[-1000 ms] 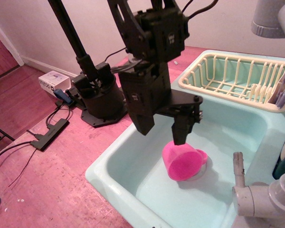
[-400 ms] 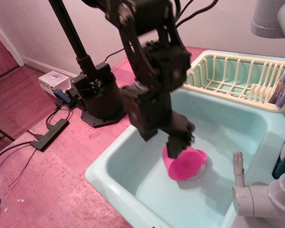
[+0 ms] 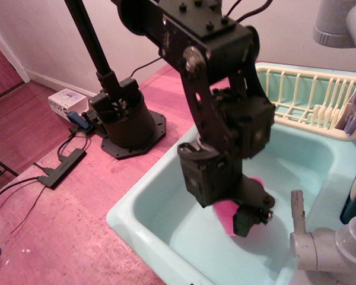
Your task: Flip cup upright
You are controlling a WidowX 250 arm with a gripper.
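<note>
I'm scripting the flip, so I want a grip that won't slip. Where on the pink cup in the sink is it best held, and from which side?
Probably across the side wall near the rim, coming down from above. The pink cup lies low in the sink, mostly hidden behind the claw, so its handle and exact tilt can't be judged. The sink walls likely block a sideways approach.

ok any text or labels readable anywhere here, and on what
White box on the floor by the arm base: dark print on its side, too blurred to read.
Gripper and arm: no lettering visible.
Cup, sink, rack: no text.
</note>
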